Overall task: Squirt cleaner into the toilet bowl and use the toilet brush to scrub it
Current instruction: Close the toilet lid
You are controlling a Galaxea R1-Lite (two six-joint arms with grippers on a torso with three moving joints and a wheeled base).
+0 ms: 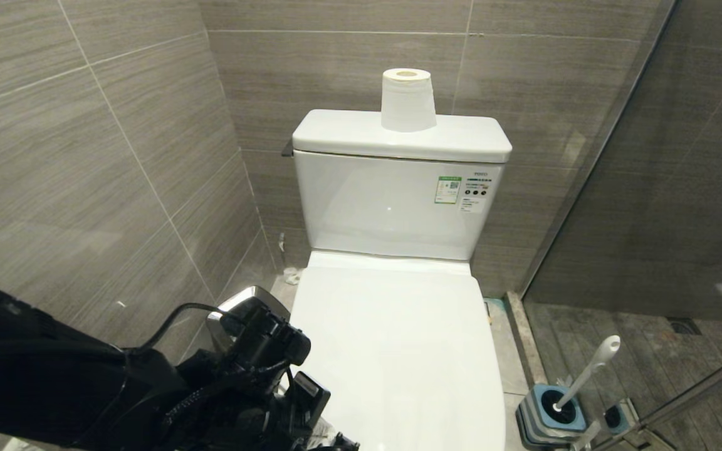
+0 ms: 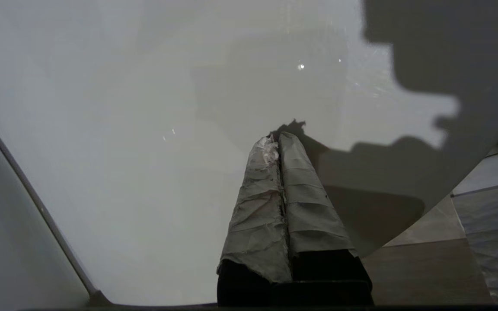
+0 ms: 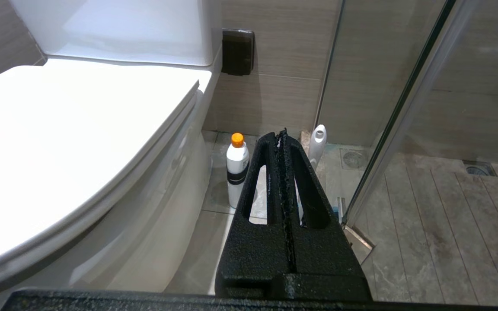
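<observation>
Lid [image 1: 398, 338] down over toilet bowl [image 3: 154, 207]; paper roll [image 1: 406, 100] on tank.

The cistern [image 1: 392, 207] carried the only readable lettering: the brand word "TOTO" [image 1: 481, 174], small and grey, near its upper right front corner. Beside it sat a green-and-white sticker [image 1: 448, 190] with what looked like a QR code, its print too small to read. A white label [image 1: 477, 191] under the brand word showed a row of dark round symbols and illegible lines. The orange-capped bottle [image 3: 237, 168] on the floor bore a dark band whose text could not be made out.
</observation>
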